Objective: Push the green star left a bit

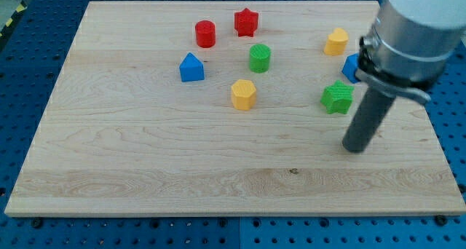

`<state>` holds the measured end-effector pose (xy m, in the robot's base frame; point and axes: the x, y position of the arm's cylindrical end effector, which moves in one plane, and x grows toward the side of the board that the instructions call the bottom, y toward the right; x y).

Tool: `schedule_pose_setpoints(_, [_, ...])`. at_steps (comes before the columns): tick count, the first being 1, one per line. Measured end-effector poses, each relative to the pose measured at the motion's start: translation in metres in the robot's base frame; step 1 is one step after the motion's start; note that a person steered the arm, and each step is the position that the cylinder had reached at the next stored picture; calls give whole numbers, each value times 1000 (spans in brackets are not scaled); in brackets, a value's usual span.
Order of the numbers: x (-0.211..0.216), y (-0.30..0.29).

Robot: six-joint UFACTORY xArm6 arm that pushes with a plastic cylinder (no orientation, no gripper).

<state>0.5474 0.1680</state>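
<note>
In the camera view, the green star-shaped block (337,97) lies at the right of the wooden board (145,154). My tip (354,148), a bare rod holding nothing, rests below and slightly right of it, apart. This looks like the approach step; next the tip should probably come to the star's right side, then push left.

Green star (337,97), small and chunky, with short blunt points and a ribbed surface. Lying flat on its base, not tilted. Placed on the light wooden board (182,147), towards the view's right and a little above mid-height. Standing alone on bare wood, with clear board along its left side and below it.
</note>
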Motion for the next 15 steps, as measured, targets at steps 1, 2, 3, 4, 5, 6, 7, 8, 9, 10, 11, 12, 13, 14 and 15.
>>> schedule_pose_setpoints(1, [12,0])
schedule_pose_setpoints(2, [12,0])
schedule_pose_setpoints(3, [0,-7])
schedule_pose_setpoints(4, [-30,-31])
schedule_pose_setpoints(5, [-46,-51])
schedule_pose_setpoints(6, [-20,-49])
schedule_pose_setpoints(7, [-3,-20])
schedule_pose_setpoints(8, [-13,17])
schedule_pose_setpoints(9, [-43,26])
schedule_pose_setpoints(10, [-51,26])
schedule_pose_setpoints(11, [-62,26])
schedule_pose_setpoints(12, [-80,26])
schedule_pose_setpoints(13, [-88,21])
schedule_pose_setpoints(14, [-99,6])
schedule_pose_setpoints(15, [-104,-8])
